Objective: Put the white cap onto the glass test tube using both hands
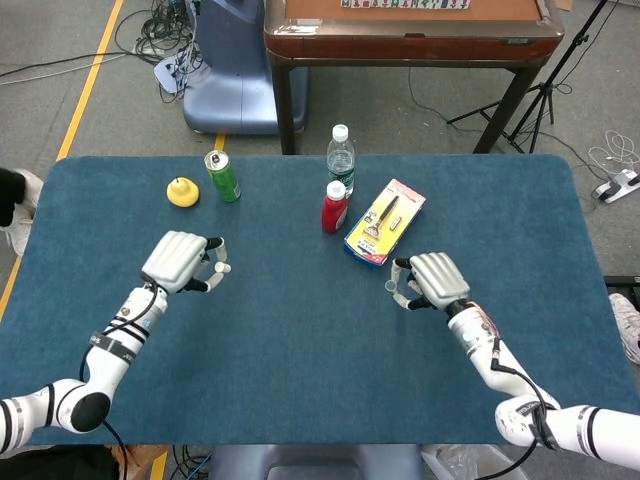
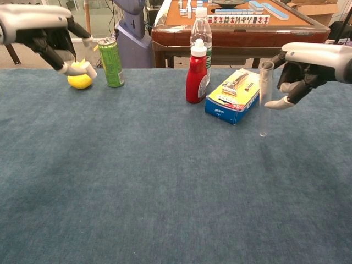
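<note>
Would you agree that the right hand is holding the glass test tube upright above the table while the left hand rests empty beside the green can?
Not quite: the left hand is not empty. The chest view shows it raised and pinching the white cap in front of the yellow pear, near the green can. The rest stands: the right hand holds the glass test tube upright above the table.

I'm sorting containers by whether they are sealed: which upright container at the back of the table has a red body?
The red squeeze bottle with the white cap, standing between the green can and the boxed tool package. The water bottle behind it is clear.
</note>
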`<move>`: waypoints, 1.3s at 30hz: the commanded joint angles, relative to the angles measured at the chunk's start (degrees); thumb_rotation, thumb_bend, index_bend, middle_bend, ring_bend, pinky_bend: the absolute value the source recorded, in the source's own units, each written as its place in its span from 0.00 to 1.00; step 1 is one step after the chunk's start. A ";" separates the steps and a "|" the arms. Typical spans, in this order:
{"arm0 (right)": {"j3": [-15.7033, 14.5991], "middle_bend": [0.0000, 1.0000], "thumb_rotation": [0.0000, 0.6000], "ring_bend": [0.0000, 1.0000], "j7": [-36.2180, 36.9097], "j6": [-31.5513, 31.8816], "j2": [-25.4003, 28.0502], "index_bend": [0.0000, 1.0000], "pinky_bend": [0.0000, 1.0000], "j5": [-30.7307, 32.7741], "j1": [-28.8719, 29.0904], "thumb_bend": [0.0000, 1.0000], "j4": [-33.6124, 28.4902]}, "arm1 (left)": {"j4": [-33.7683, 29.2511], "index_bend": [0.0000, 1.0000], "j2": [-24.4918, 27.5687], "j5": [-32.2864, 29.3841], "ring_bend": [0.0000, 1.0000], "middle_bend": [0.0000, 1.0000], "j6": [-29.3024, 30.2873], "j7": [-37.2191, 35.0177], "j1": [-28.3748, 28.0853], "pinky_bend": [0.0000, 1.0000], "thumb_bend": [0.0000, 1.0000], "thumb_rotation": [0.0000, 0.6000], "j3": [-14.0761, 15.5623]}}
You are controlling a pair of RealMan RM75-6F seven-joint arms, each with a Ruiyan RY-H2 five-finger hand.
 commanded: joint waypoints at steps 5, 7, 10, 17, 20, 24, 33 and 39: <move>2.71 1.00 1.00 1.00 6.39 0.42 -6.56 0.83 1.00 -4.36 1.26 1.00 3.51 | -7.03 0.53 5.51 2.62 1.00 0.96 1.72 -5.35 1.91 1.00 0.28 1.00 -3.05; 3.26 1.00 1.00 1.00 7.41 0.65 -8.13 0.84 1.00 -5.01 1.69 1.00 4.46 | -7.90 0.53 6.04 3.40 1.00 0.96 1.80 -6.29 2.07 1.00 0.28 1.00 -3.33; 3.93 1.00 1.00 1.00 8.12 0.72 -9.99 0.84 1.00 -5.44 2.40 1.00 5.75 | -8.96 0.53 6.53 4.26 1.00 0.96 1.58 -7.97 2.01 1.00 0.28 1.00 -3.96; 5.37 1.00 1.00 1.00 8.54 0.29 -13.50 0.84 1.00 -5.04 4.20 1.00 8.45 | -10.23 0.53 6.09 5.62 1.00 0.96 1.09 -10.35 0.75 1.00 0.28 1.00 -5.53; 5.92 1.00 1.00 1.00 7.90 -0.03 -14.87 0.84 1.00 -4.53 5.16 1.00 9.34 | -10.08 0.53 5.22 5.34 1.00 0.96 0.75 -9.95 -0.32 1.00 0.28 1.00 -5.87; 6.42 1.00 1.00 1.00 5.70 -0.44 -16.17 0.85 1.00 -3.38 6.47 1.00 10.00 | -9.82 0.53 3.82 5.51 1.00 0.96 0.40 -7.48 -1.88 1.00 0.28 1.00 -5.37; 7.13 1.00 1.00 1.00 3.19 -1.66 -18.01 0.85 1.00 -1.43 8.66 1.00 11.47 | -9.30 0.54 1.48 6.95 0.99 0.96 0.76 -2.47 -4.01 1.00 0.28 1.00 -3.87; 7.33 1.00 1.00 1.00 3.70 -1.98 -19.76 0.85 1.00 -1.24 9.45 1.00 13.39 | -8.04 0.54 -0.90 8.63 0.99 0.96 1.28 0.90 -5.50 1.00 0.28 1.00 -2.98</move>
